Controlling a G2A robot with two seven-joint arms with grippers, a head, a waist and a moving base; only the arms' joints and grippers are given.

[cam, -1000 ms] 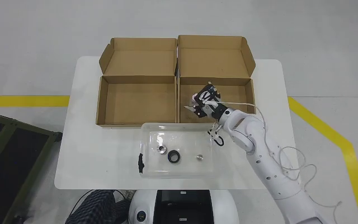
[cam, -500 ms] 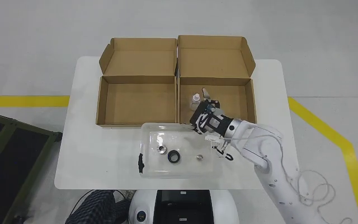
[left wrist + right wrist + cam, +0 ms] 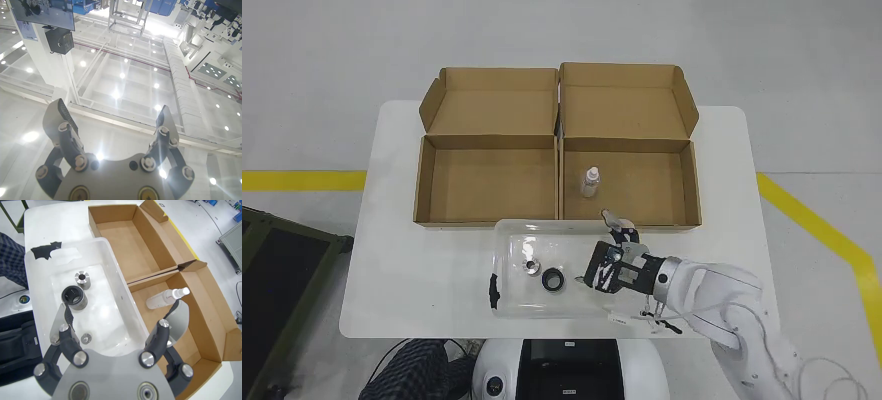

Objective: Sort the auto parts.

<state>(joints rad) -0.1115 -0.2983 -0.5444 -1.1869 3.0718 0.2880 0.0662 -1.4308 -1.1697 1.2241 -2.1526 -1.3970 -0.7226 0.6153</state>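
Note:
A clear plastic bin [image 3: 512,228] at the table's front holds a silver cylinder [image 3: 82,279], a black-ringed bushing [image 3: 74,296] and a small silver stud [image 3: 86,337]. The cylinder [image 3: 530,267] and bushing [image 3: 554,281] stand side by side in the bin's left half. My right gripper [image 3: 122,307] hangs open over the bin's right end [image 3: 600,250], holding nothing; one finger is near the bushing, the other over the right box's edge. A white spray bottle [image 3: 590,182] lies in the right cardboard box [image 3: 642,190]. My left gripper [image 3: 113,111] is open, empty and pointed at the ceiling.
The left cardboard box [image 3: 487,185] stands beside the right one behind the bin, both with lids folded back. Black tape [image 3: 493,290] marks the bin's left end. The white table [image 3: 412,260] has bare room at its left and right sides.
The right gripper left the spray bottle in the right box and drew back toward the robot, from over the box to over the bin.

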